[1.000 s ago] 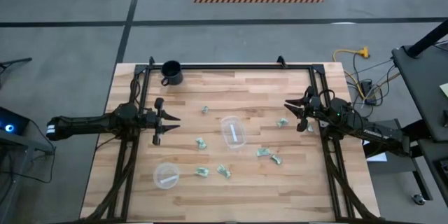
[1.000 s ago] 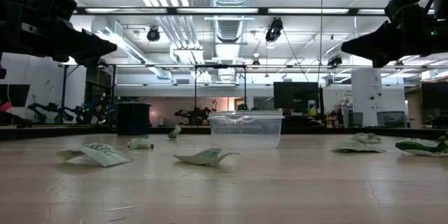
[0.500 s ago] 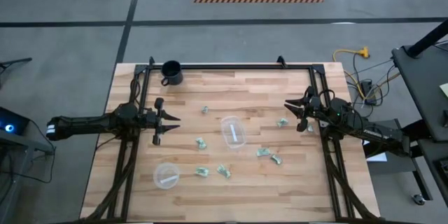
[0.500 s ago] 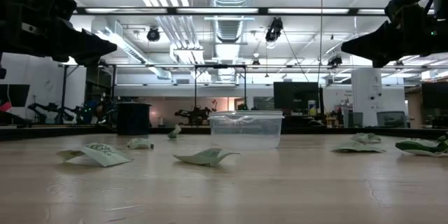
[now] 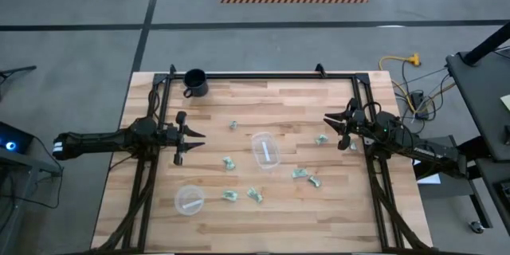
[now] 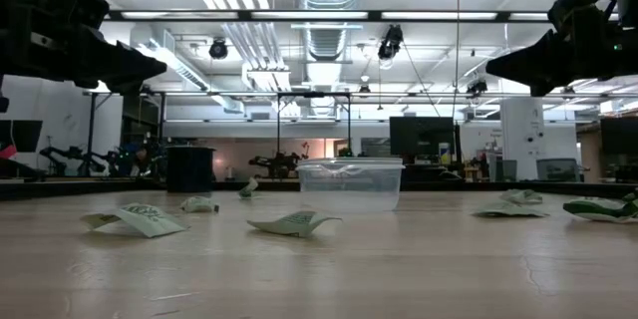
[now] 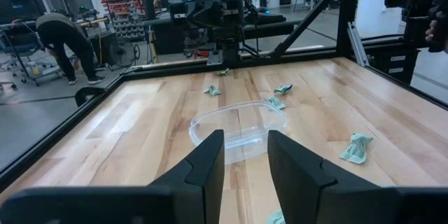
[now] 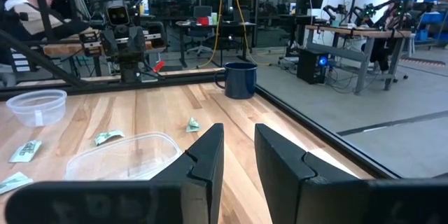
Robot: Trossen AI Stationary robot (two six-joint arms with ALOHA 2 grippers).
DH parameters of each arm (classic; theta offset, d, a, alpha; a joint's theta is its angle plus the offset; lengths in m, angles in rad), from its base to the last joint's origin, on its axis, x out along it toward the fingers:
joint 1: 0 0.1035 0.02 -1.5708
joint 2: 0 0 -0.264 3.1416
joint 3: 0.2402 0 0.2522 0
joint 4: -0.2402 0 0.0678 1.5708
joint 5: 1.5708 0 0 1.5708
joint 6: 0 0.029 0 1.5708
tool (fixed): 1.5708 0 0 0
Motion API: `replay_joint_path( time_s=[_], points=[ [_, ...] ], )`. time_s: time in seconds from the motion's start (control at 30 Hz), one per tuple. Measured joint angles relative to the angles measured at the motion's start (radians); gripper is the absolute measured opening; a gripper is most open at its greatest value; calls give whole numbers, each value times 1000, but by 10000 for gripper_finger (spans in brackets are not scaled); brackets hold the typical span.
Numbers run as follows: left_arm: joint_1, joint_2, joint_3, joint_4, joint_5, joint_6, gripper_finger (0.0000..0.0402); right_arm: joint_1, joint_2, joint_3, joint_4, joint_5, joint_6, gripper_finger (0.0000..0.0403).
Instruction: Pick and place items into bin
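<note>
Several small pale-green and white wrapped items [image 5: 229,162] lie flat and scattered on the wooden table [image 5: 159,103], among them one item [image 7: 357,147] and one item [image 8: 105,137]. The bin, a small round clear cup [image 5: 189,200], stands on its base near the table's near left; it is the cup [image 8: 35,105] in the right wrist view. My left gripper [image 5: 199,138] hovers level at the table's left side, open, with nothing between its fingers [image 7: 210,161]. My right gripper [image 5: 331,121] hovers level at the right side, also open and empty, as its fingers [image 8: 210,154] show.
A flatter clear dish [image 5: 267,150] sits at the table's middle between the two grippers. A black mug [image 5: 195,82] stands at the far left. A dark frame [image 5: 263,76] runs along the table's edges. People [image 7: 66,35] show in the room beyond.
</note>
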Motion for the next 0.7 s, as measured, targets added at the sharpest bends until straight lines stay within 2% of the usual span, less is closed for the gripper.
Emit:
replay_joint_path(
  time_s=[0.7],
  points=[
    [0, 0, 0, 0, 0, 0, 94, 0, 0, 0, 53, 0, -19, 72]
  ],
)
